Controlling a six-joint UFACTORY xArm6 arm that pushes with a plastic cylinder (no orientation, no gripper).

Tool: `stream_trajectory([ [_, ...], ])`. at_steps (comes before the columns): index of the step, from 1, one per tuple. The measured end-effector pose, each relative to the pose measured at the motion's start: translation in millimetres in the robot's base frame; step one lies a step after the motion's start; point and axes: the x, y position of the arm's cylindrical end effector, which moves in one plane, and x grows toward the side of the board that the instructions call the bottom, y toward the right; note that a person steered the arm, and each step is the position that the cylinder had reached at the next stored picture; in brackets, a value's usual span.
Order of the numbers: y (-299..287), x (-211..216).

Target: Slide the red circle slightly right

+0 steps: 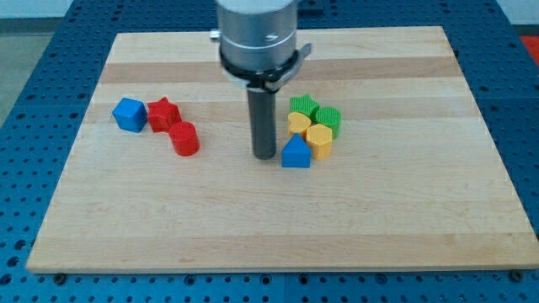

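pale wood makes up the worktop (404,227), a light board lying on a blue perforated base (34,50); it fills most of the view and carries every block; next in size is my arm's grey housing (257,34) coming down from the view's top, ending in the dark rod; there is no end effector that opens or closes here, only that rod, so nothing is gripped; my tip (265,156) stands on the board near its middle, just to the view's left of the blue triangle-like block (296,154), close enough that i cannot tell whether they touch.

that blue block fronts a tight cluster on the view's right: two yellow blocks, the heart-shaped one further up, a green block (303,107) and a ribbed green block (329,119) behind them, all bunched together.

on the view's left sits the other group; the blue cube (129,114) is outermost, the red star (163,114) is against it, and the red circle (184,139) sits just below and right of the star, touching or nearly so.

my tip is well apart from the red circle, on its right; to nudge it rightward i judge the tip must first get round to its left side, where the star crowds the approach.
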Motion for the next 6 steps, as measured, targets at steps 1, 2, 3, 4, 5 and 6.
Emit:
stream_trajectory([
  [1, -41, 19],
  [2, -95, 38],
  [3, -155, 34],
  [4, -191, 6],
  [5, -200, -24],
  [6, -184, -30],
])
